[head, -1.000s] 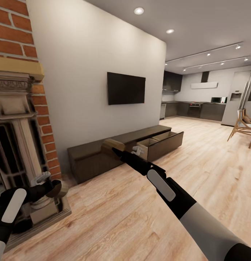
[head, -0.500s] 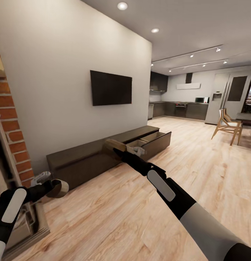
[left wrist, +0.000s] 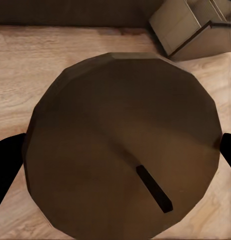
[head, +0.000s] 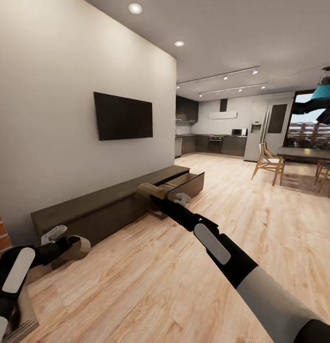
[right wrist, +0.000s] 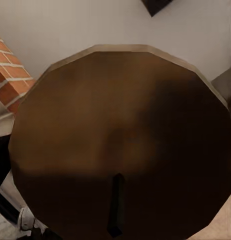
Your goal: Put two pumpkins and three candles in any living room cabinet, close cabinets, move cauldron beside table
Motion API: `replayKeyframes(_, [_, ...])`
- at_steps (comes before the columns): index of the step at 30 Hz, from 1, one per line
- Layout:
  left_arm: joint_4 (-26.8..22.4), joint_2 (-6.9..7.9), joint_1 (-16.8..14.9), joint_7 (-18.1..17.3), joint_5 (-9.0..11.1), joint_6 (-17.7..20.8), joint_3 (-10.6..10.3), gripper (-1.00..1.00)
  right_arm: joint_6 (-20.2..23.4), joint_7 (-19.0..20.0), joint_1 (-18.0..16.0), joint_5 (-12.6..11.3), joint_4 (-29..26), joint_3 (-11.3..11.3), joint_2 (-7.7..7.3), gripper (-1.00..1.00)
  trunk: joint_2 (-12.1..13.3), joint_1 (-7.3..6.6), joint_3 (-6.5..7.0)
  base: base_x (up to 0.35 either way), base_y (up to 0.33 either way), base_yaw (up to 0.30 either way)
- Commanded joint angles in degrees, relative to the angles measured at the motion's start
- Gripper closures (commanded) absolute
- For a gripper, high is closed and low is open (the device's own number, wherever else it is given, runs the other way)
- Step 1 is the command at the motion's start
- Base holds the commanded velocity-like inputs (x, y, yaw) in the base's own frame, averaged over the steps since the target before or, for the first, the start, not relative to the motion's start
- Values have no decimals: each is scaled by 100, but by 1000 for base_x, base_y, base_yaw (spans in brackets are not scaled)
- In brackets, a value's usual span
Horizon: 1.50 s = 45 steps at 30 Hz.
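You are carrying one candle (head: 153,190) in your right gripper (head: 157,195) and another candle (head: 79,247) in your left gripper (head: 72,246), each clamped on its sides, so neither is in the cabinet (head: 107,209) yet. That long low unit runs along the wall under the television (head: 123,116), its long axis stretching away from you towards the kitchen, and the drawers at its far end (head: 186,182) stand pulled out towards the room. What already lies inside them is hard to tell from here, so count the third candle, the pumpkins, the closing of the drawers and the cauldron as still to do, as far as this shows. The right-hand candle is held out ahead of you, just this side of the open drawers and roughly level with the cabinet top, lying tilted with its short axis pointing off towards the wall. The left one is low by the floor near the cabinet's closer end. In the left wrist view the candle's wicked top (left wrist: 123,145) faces the camera, with the open drawer beyond it.
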Motion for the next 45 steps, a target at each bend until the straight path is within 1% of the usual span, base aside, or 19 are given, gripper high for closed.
replayKeyframes(1, [-12,1,-2,50,83,22,5,100,9,6,-7,-56,19,7,-3,100,-3,-1,-3,0,0,-279])
replayKeyframes(5, [-24,1,-2,45,84,22,5,100,9,13,-7,-177,55,4,-3,100,-3,-1,7,0,0,-279])
replayKeyframes(10, [-28,1,-2,44,84,22,5,100,9,10,-7,-237,69,0,-2,100,-3,-1,19,0,0,-279])
replayKeyframes(20, [-37,1,-2,44,86,31,5,100,9,8,-7,-260,223,-2,-3,100,-3,-1,45,0,0,-279])
replayKeyframes(45, [-37,1,-2,44,84,27,5,100,5,9,-7,-262,314,-2,-3,100,-3,-1,102,0,0,-279])
